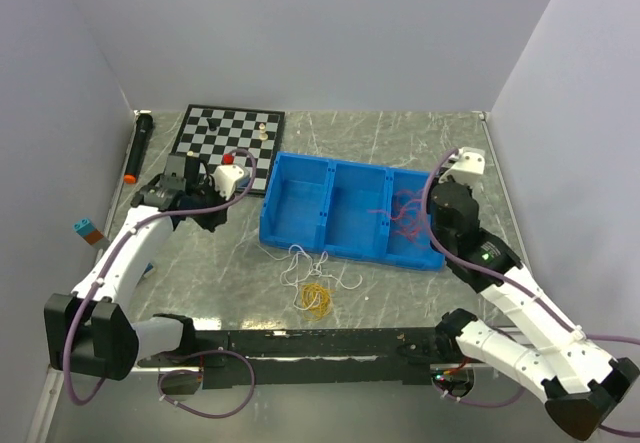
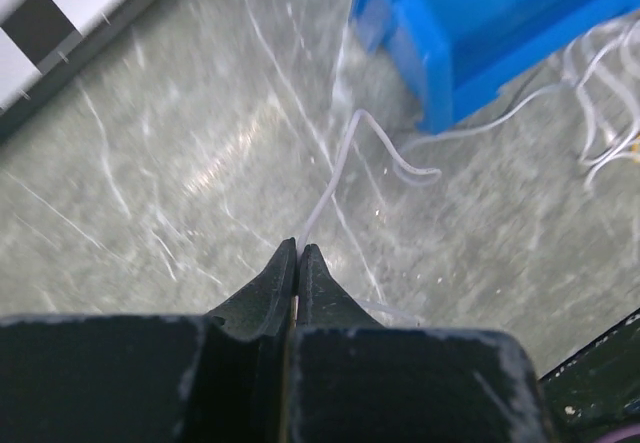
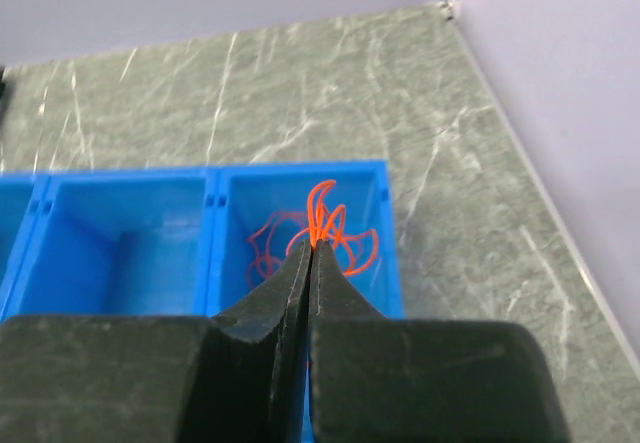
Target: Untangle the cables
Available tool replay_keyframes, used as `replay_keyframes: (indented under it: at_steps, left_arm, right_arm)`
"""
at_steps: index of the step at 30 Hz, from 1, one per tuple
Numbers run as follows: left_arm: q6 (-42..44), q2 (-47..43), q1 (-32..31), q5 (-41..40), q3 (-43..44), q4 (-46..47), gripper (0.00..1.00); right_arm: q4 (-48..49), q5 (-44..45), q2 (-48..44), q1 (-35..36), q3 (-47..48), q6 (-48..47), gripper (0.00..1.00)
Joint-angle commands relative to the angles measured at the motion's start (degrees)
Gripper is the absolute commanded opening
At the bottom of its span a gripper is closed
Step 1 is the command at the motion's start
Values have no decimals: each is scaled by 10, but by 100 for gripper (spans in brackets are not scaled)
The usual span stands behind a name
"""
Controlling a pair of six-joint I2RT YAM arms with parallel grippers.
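My left gripper (image 2: 298,249) is shut on a thin white cable (image 2: 338,168). The cable runs off its tips across the table toward the corner of the blue bin (image 2: 480,33). In the top view this gripper (image 1: 214,219) sits left of the bin (image 1: 300,225). More white cable (image 1: 310,263) lies loose in front of the bin, beside a small yellow cable coil (image 1: 317,300). My right gripper (image 3: 313,245) is shut on a red-orange cable (image 3: 325,211), holding its loops above the bin's right compartment (image 3: 375,188). The rest of that cable lies in the compartment (image 1: 403,215).
A chessboard (image 1: 228,133) with a few pieces lies at the back left. A black marker with an orange tip (image 1: 138,148) is beside the left wall. A small red object (image 1: 230,175) stands on the chessboard near the left wrist. A small blue-orange block (image 1: 88,230) lies at the left edge.
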Motion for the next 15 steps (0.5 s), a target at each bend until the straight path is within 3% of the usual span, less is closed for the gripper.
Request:
replay_keyframes:
  at_steps: [1, 15]
  left_arm:
    - [-14, -16, -3, 44, 35, -10, 1]
    - [-19, -20, -7, 43, 42, -14, 1]
  right_arm:
    - [17, 8, -3, -34, 54, -22, 0]
    - [6, -94, 78, -48, 23, 44, 0]
